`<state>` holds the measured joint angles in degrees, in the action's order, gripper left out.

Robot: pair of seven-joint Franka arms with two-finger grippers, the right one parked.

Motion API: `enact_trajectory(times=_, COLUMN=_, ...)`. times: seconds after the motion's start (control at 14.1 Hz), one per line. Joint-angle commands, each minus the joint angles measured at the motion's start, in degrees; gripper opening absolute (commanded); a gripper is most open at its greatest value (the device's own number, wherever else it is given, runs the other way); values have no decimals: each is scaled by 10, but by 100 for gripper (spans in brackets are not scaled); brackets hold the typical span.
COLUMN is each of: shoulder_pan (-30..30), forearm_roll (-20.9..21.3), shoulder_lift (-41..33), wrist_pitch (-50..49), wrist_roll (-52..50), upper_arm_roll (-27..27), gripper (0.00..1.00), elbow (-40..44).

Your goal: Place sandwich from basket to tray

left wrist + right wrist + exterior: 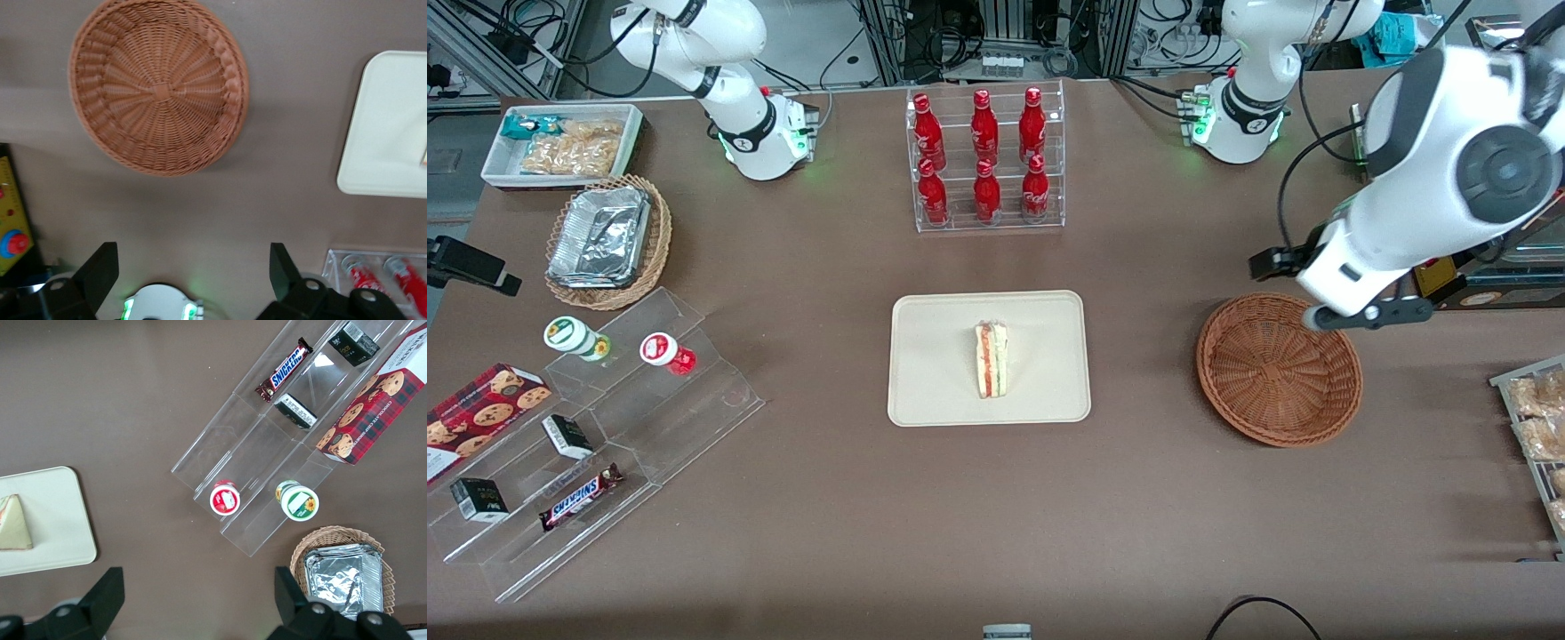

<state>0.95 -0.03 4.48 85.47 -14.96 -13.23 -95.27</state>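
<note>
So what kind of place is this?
Likely a robotics lab mimicking a snack shop: cable racks, a bottle rack, the sandwich on a tray. The hand hangs open above the table near the basket.

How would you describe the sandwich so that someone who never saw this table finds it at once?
Look at the middle of the brown table, in front of the rack of red bottles: there lies a flat cream tray. The sandwich rests on it, a pale wedge with a red and green edge, the only thing there. The open gripper hangs above the table near the empty brown basket.

Even overhead light, soft shadows (wrist views slightly blurred).
</note>
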Motion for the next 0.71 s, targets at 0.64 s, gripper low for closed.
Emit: enact_trajectory(times=0.64, shoulder_pan=8, forearm_roll=-5, shoulder_lift=-61, wrist_pitch=6, wrist_roll=116, upper_arm_roll=71, gripper=100, elbow=17)
